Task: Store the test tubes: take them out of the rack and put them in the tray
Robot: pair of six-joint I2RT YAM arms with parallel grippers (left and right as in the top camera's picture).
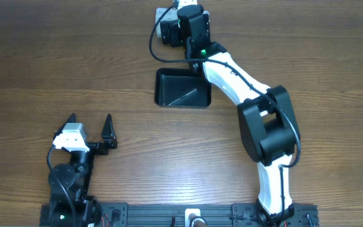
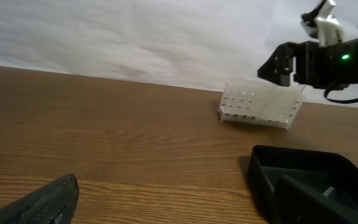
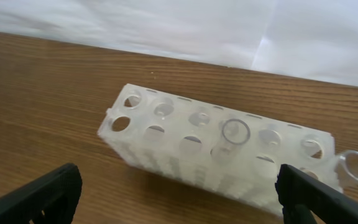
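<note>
From above, my left pincer (image 1: pixel 91 121) sits low near its base, spread wide and holding nothing, well apart from the work. My right arm (image 1: pixel 232 72) is extended up the wooden table (image 1: pixel 43 63), past the black tray (image 1: pixel 158 88) in the middle, where one test tube (image 1: pixel 184 96) lies slantwise, to the clear rack (image 1: pixel 162 12) at the far edge. From my left wrist, the rack (image 2: pixel 261 104) stands on the table beyond the tray (image 2: pixel 291 152), with my right arm just above its far end. From my right wrist, my right pincer (image 3: pixel 179 208) is spread wide, gripping nothing, close to the rack (image 3: pixel 166 143). One upright tube (image 3: pixel 235 130) stands in a middle hole, another tube (image 3: pixel 356 167) at the end corner.
</note>
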